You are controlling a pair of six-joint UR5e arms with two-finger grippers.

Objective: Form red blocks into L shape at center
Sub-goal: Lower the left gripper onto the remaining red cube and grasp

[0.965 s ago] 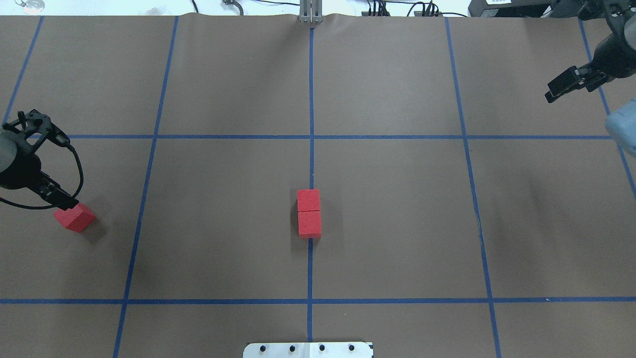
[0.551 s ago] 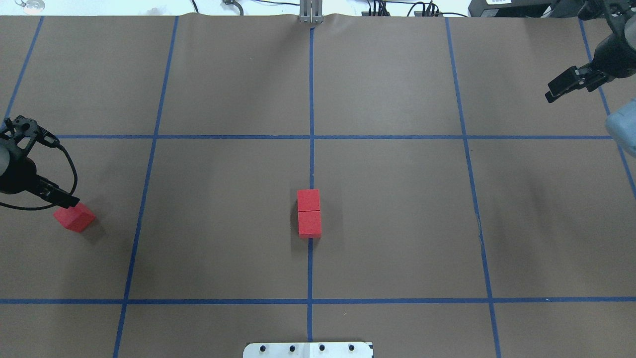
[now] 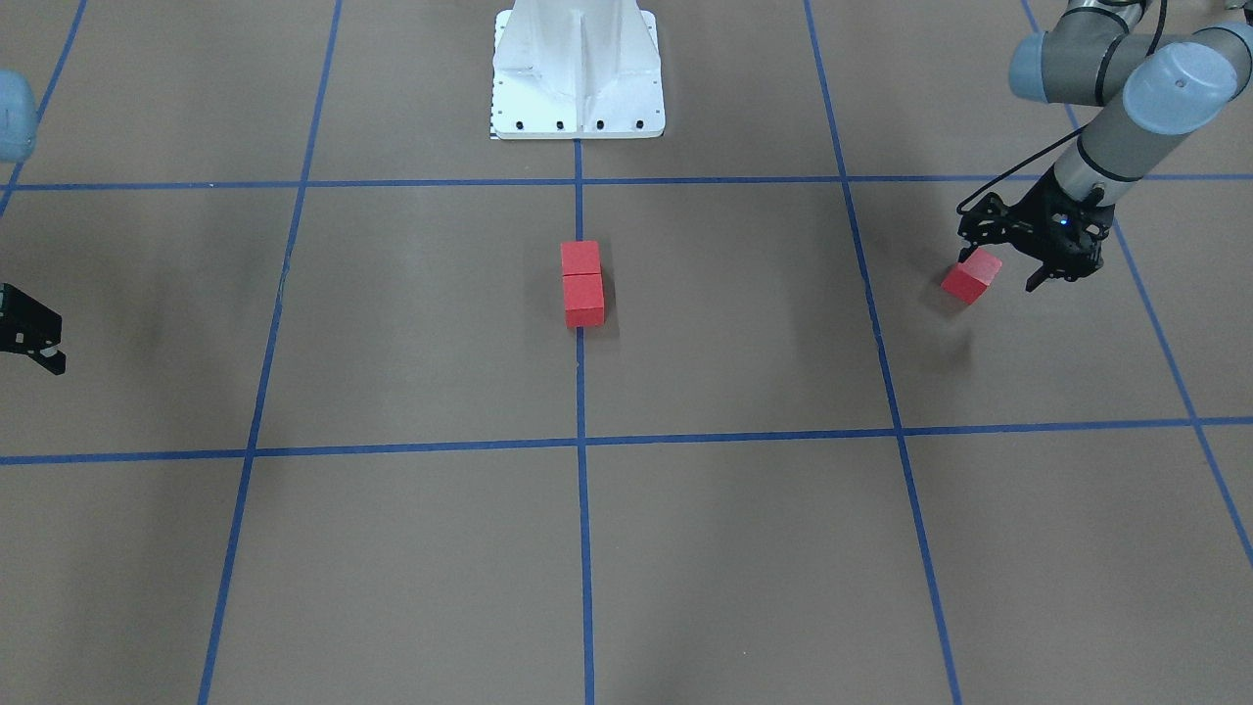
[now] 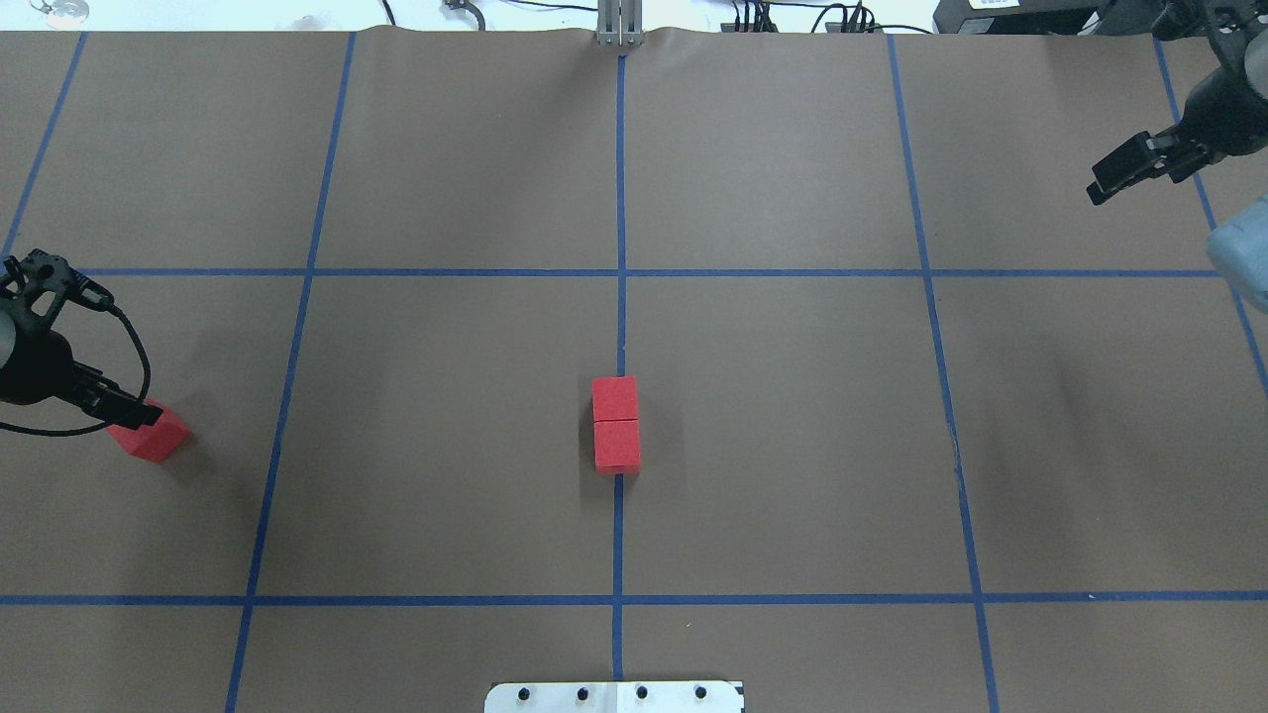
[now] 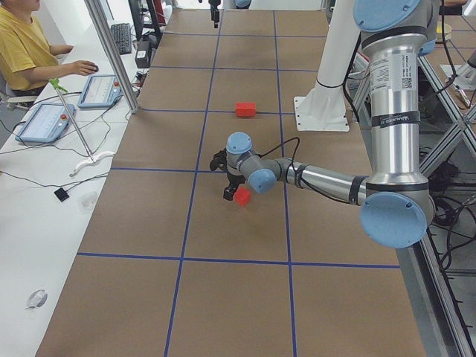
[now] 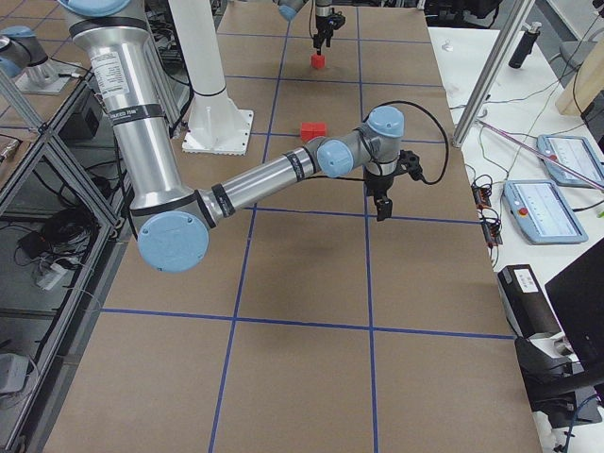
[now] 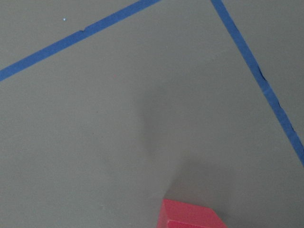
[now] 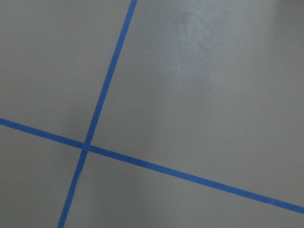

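Since a second ago our left gripper (image 4: 119, 411) has drifted slightly outward near the third red block (image 4: 152, 434), jaws open and empty, so the block still sits on the table, apart from the pair (image 4: 616, 424) at center; right jaws unclear.

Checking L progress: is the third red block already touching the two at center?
No. In the overhead view the third red block sits far left by the left pincer, well apart from the center pair.
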